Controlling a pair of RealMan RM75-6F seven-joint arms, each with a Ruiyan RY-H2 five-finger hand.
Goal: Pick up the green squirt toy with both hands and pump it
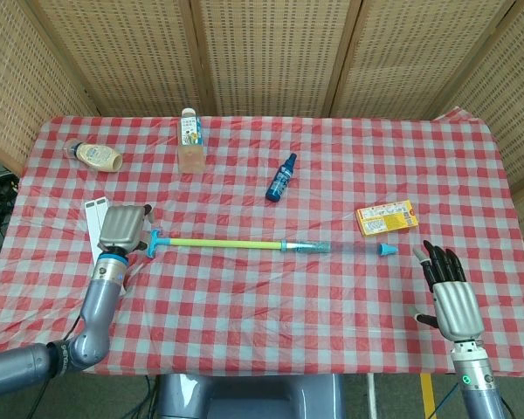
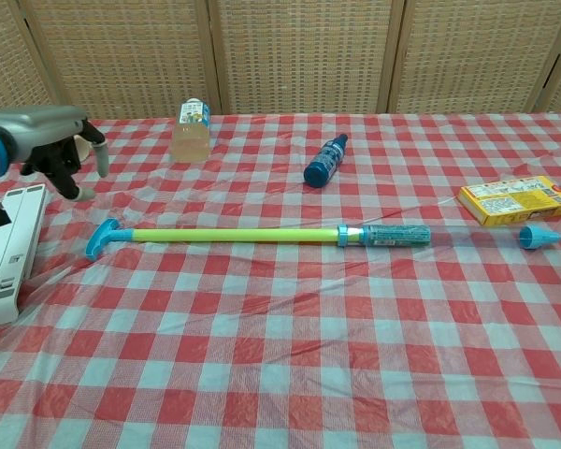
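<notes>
The squirt toy (image 1: 244,245) (image 2: 234,236) lies flat across the table's middle: a blue T-handle at its left end, a yellow-green rod, a clear blue-labelled barrel and a blue nozzle tip (image 1: 386,250) (image 2: 539,237) at the right. My left hand (image 1: 122,227) (image 2: 61,140) hovers palm down just above and left of the T-handle (image 1: 151,243) (image 2: 100,239), fingers curling in, holding nothing. My right hand (image 1: 449,292) is at the table's near right edge, fingers extended and spread, below and right of the nozzle tip; the chest view does not show it.
A white folded stand (image 1: 97,218) (image 2: 7,251) lies beside my left hand. At the back are a tan squeeze bottle (image 1: 96,156), a clear drink bottle (image 1: 190,140) (image 2: 191,130) and a dark blue spray bottle (image 1: 281,177) (image 2: 325,161). A yellow box (image 1: 386,217) (image 2: 516,200) lies at the right.
</notes>
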